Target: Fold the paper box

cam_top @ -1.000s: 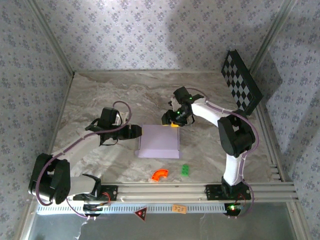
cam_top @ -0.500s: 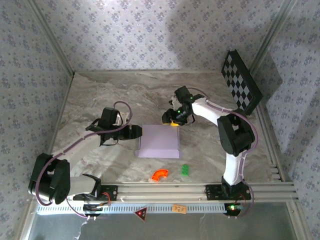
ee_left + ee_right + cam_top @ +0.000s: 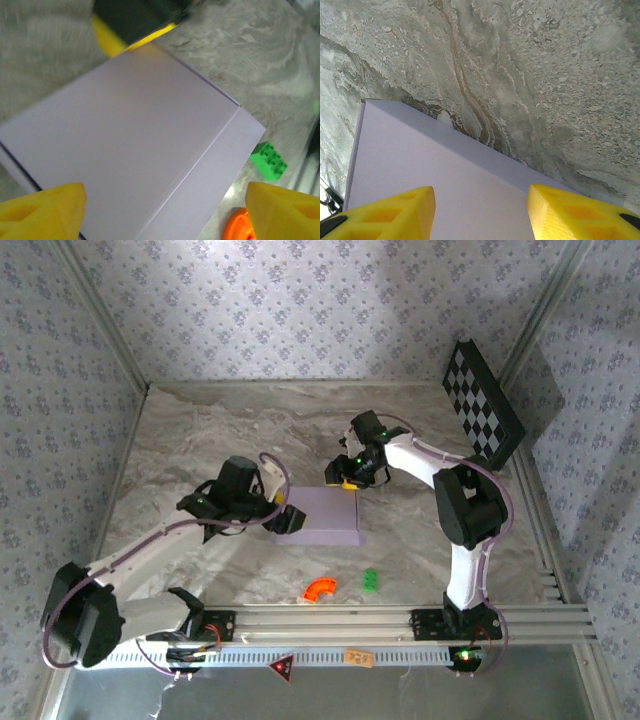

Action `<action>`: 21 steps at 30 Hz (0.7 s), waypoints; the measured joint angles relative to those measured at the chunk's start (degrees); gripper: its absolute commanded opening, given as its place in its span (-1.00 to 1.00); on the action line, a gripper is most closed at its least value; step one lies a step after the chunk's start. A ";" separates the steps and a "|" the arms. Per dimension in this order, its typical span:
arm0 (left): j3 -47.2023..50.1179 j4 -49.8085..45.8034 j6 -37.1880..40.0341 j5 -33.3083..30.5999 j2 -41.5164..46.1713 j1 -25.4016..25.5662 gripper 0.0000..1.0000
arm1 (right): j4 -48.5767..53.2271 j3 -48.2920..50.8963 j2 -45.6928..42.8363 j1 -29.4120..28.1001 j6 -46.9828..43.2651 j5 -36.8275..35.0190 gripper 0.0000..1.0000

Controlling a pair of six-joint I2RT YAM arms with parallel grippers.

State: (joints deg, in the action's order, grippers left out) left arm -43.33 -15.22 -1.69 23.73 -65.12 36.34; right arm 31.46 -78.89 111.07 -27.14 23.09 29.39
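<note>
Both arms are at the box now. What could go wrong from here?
1. The left gripper hangs open over the paper box and the right gripper steadies its back edge; if not held firmly, the box may slide when pushed.
2. A slide toward the near edge could snag on the green brick or orange piece.

No wording is legible. At 6 o'clock, the front rail bears a red triangular sign and an orange label, both too small to read.

green brick, orange piece, checkered board
</note>
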 measured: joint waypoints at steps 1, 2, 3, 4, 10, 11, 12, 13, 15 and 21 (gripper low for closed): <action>-0.13 0.02 3.39 -1.27 0.98 1.25 0.77 | 0.00 -0.02 0.00 0.00 0.00 0.00 0.09; -0.13 0.00 6.40 -2.14 1.75 2.21 0.79 | 0.00 -0.02 0.07 0.02 -0.02 0.02 0.09; -0.13 -0.07 9.33 -2.80 2.25 3.13 0.81 | -0.02 -0.04 0.11 0.02 -0.02 0.02 0.09; -0.13 -0.09 12.70 -3.65 2.56 4.13 0.83 | 0.00 -0.11 0.15 0.02 -0.02 0.02 0.09; 0.98 0.17 28.30 -8.00 2.67 8.76 0.90 | -0.42 -0.46 0.59 0.22 0.00 0.00 0.09; 1.46 0.17 30.08 -8.55 2.67 9.40 0.91 | -0.44 -0.48 0.63 0.26 0.00 0.00 0.09; 1.86 0.20 31.45 -9.25 2.60 9.94 0.91 | -0.46 -0.52 0.70 0.26 -0.02 0.00 0.09; 2.23 0.42 32.70 -10.03 2.43 10.47 0.91 | -0.50 -0.55 0.70 0.26 -0.02 0.00 0.09; 2.91 1.03 34.71 -11.78 1.84 11.43 0.92 | -0.61 -0.55 0.74 0.26 0.00 0.00 0.09; 3.43 2.69 38.75 -16.50 -1.88 12.44 0.91 | -1.05 -0.55 0.90 0.28 0.00 0.00 0.09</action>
State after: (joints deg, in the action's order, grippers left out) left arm -39.90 -12.53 37.06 7.22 -67.00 48.77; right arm 30.41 -79.44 111.96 -26.85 23.09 29.39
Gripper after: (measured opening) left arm 0.958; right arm 0.547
